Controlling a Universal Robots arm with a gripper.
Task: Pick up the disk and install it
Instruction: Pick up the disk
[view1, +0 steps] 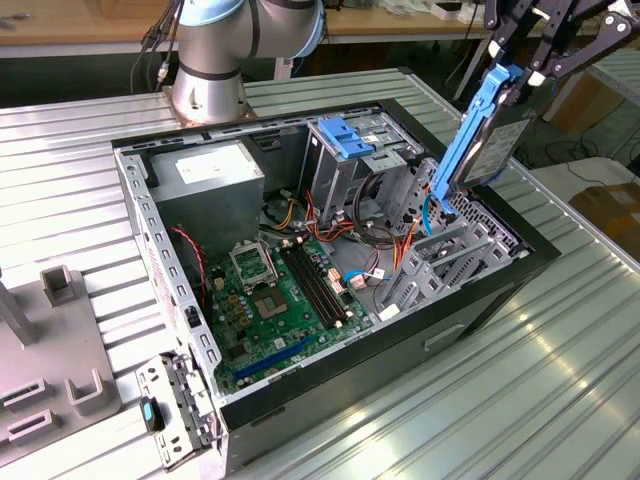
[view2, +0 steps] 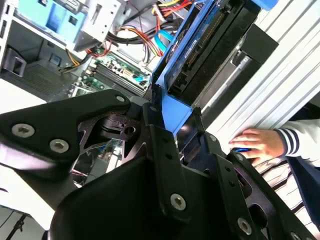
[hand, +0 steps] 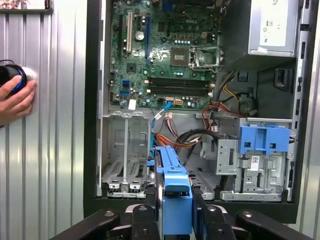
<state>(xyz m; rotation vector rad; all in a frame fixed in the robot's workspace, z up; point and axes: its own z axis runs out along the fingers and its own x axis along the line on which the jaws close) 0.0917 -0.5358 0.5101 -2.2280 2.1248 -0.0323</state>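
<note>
The gripper (view1: 515, 75) was clamped on the disk (view1: 497, 150), its fingers (hand: 199, 207) closed on either side of the blue tab at the end of the rail. Held by that end, the disk hung on edge, slightly tilted, above the front corner of the open computer case (view1: 140, 230), at the exterior view's right. This attitude appeared suited to a downward entry into the drive bay (hand: 122, 155) directly below. Whether the lower edge had met the bay's guides could not be determined, since the disk itself hid that spot.

Inside the case lay the motherboard (view1: 280, 300), with the power supply (view1: 205, 175) in the far corner and a paler blue bracket (view1: 345, 135) on the neighbouring cage. A bundle of orange and red cables (view1: 403, 245) ran just beside the bay, and a thin blue cable (hand: 150, 132) lay near the disk's lower end; either could foul the path. A person's hand (hand: 15, 100) rested on the ribbed table (view1: 560, 380), outside the case and well apart from the gripper.
</note>
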